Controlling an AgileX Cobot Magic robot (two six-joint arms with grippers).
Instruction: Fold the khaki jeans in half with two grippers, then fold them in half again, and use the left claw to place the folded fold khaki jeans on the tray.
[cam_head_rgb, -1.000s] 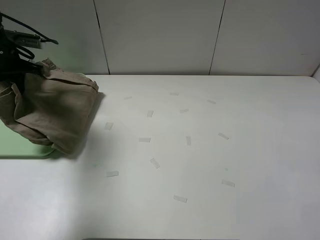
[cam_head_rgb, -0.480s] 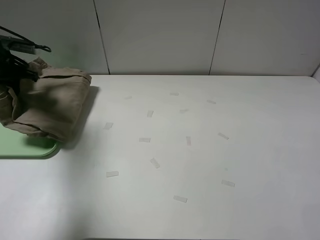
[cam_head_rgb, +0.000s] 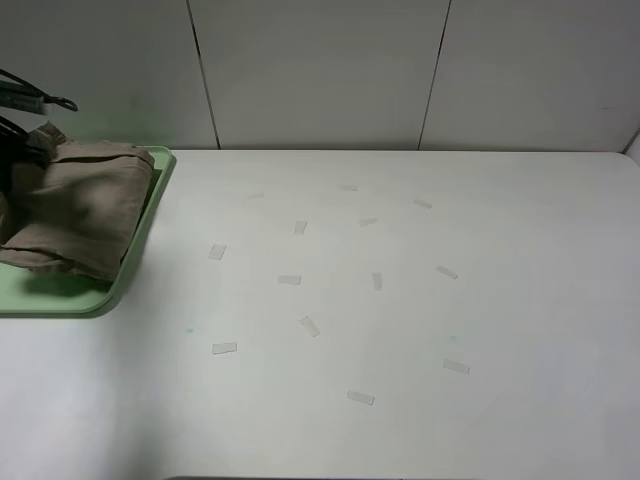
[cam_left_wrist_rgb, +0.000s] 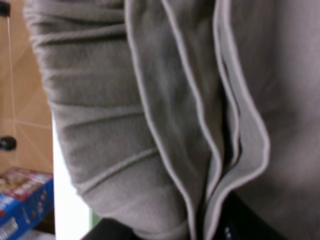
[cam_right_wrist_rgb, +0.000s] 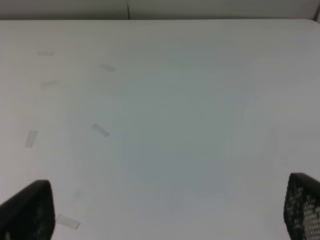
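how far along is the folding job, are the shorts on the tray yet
Folding looks done: the khaki jeans are a compact bundle. In hand: the left claw at the overhead view's left edge appears to hold them over the tray; the left wrist view is filled with bunched fabric. Left: setting them flat and letting go. The right gripper is open over bare table.

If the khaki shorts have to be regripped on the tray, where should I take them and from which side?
My pick: the khaki shorts by their stacked fold edges, where the layers bunch into one pinchable ridge. Come from above, on the side nearest the wall, because the front of the bundle droops onto the green tray.
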